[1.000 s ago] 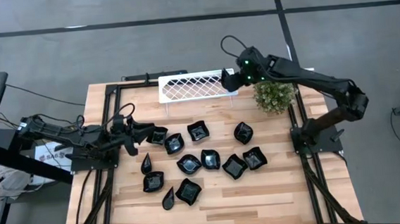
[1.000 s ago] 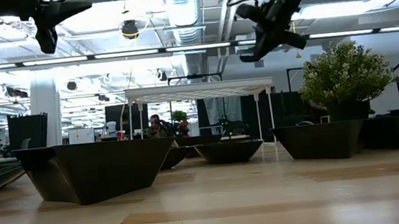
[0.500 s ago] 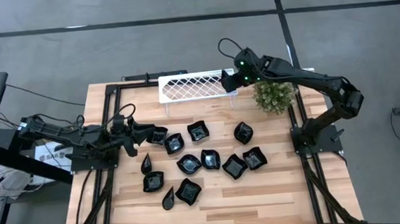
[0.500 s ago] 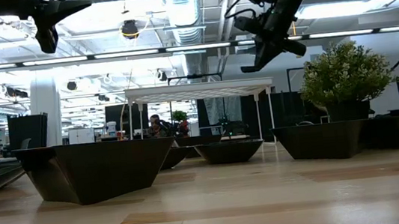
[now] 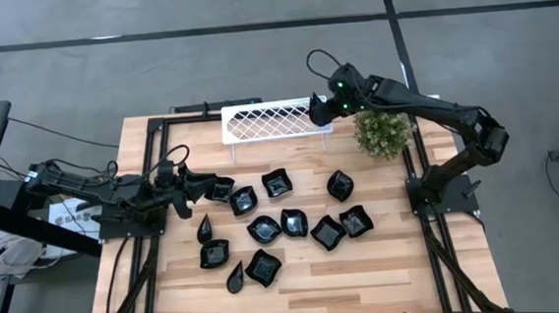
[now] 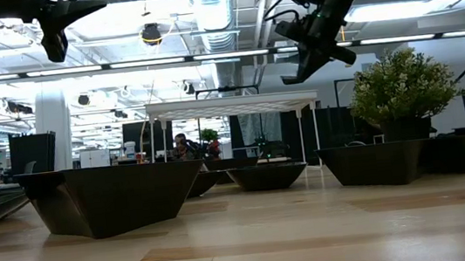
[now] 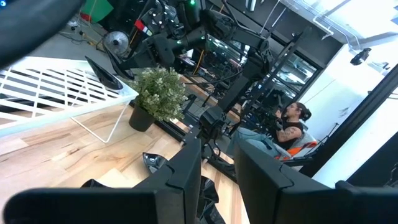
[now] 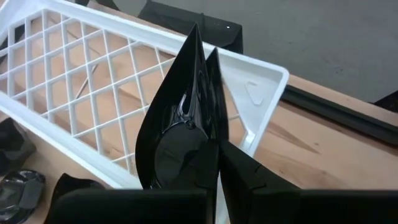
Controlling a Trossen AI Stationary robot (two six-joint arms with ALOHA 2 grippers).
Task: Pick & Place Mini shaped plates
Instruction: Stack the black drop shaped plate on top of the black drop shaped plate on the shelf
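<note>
Right wrist view: we find the right gripper (image 8: 214, 158) clamped on a glossy black teardrop-shaped mini plate (image 8: 177, 127), held on edge above the white lattice tray (image 8: 93, 81). We note the left gripper (image 5: 206, 184) with fingers apart beside the remaining black dishes (image 5: 284, 220) on the wooden table (image 5: 386, 267).

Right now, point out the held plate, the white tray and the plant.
held plate (image 8: 177, 146): right wrist view, glossy inner face.
white tray (image 5: 257, 123): high view, lattice middle.
plant (image 5: 383, 132): high view, leafy top.

High view looks straight down; low view sits at tabletop level; both share the white lattice tray (image 5: 269, 121).
</note>
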